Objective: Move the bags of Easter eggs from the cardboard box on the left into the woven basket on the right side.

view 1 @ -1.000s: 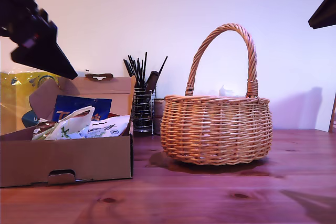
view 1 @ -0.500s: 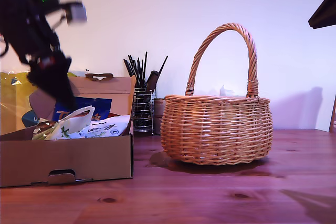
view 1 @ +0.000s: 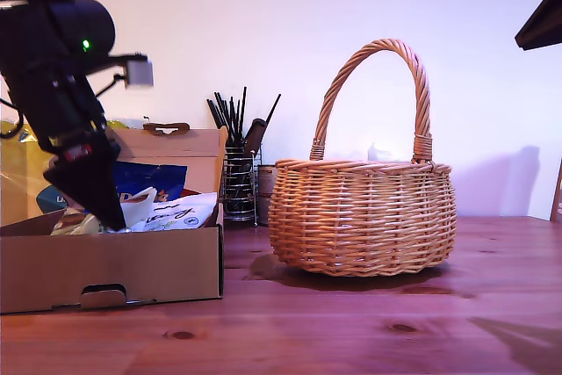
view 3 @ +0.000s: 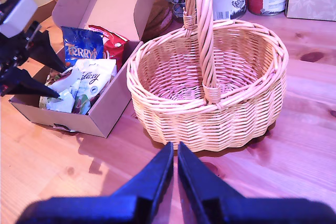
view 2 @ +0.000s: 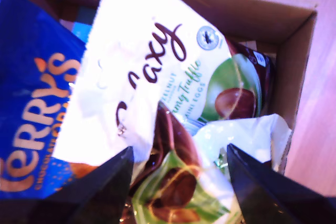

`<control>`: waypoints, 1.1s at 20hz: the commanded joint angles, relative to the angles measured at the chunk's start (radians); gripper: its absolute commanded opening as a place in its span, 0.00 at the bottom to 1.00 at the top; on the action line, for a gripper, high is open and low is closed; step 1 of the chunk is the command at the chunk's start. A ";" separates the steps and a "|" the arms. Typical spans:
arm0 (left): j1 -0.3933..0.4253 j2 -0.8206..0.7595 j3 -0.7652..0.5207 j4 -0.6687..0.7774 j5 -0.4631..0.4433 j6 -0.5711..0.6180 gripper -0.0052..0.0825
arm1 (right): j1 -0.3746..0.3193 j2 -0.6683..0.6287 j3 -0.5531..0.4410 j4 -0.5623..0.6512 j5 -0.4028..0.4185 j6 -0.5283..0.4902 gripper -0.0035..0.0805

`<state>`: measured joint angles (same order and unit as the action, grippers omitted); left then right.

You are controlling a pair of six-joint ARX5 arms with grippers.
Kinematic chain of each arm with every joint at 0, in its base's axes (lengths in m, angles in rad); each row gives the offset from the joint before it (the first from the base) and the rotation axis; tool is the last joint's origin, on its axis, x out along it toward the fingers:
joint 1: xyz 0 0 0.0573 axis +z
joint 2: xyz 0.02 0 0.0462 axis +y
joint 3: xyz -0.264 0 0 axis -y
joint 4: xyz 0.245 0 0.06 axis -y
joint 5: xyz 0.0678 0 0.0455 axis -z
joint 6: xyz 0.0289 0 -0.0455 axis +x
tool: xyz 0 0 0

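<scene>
Wooden desk [view 1: 351, 331] and a pale wall set the scene. Bags of Easter eggs [view 3: 84, 80] lie in the cardboard box [view 1: 114, 270] at the exterior view's lower left; the woven basket [view 1: 362, 212] stands beside it, centre right. My first gripper [view 2: 176, 153] hangs jaws wide over the white and green bag [view 2: 210, 161]. My second gripper [view 3: 175, 169], jaws nearly closed, holds nothing.

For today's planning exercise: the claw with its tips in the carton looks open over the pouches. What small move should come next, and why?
Probably lower my first claw slightly and close on the white and green bag. Its jaws stand open astride that bag in the cardboard box, gripping nothing, and the woven basket holds no bags yet. My second claw is shut, well clear.
</scene>
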<state>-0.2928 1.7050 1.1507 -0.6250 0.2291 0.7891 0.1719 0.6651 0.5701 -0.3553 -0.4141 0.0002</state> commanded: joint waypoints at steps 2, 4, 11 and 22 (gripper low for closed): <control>0.003 0.063 -0.008 -0.010 -0.010 0.005 0.61 | 0.005 0.000 0.012 0.006 -0.007 0.004 0.03; 0.002 0.069 -0.008 -0.010 -0.022 0.005 0.49 | 0.005 0.000 0.012 0.006 -0.007 0.003 0.03; 0.002 0.045 0.037 -0.058 -0.054 0.004 0.08 | 0.005 0.000 0.012 0.006 -0.006 0.003 0.03; 0.002 -0.043 0.251 -0.241 -0.053 -0.072 0.03 | 0.005 0.000 0.012 0.008 -0.006 0.003 0.03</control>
<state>-0.2916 1.6829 1.3964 -0.8600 0.1738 0.7322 0.1719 0.6655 0.5701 -0.3550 -0.4137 0.0002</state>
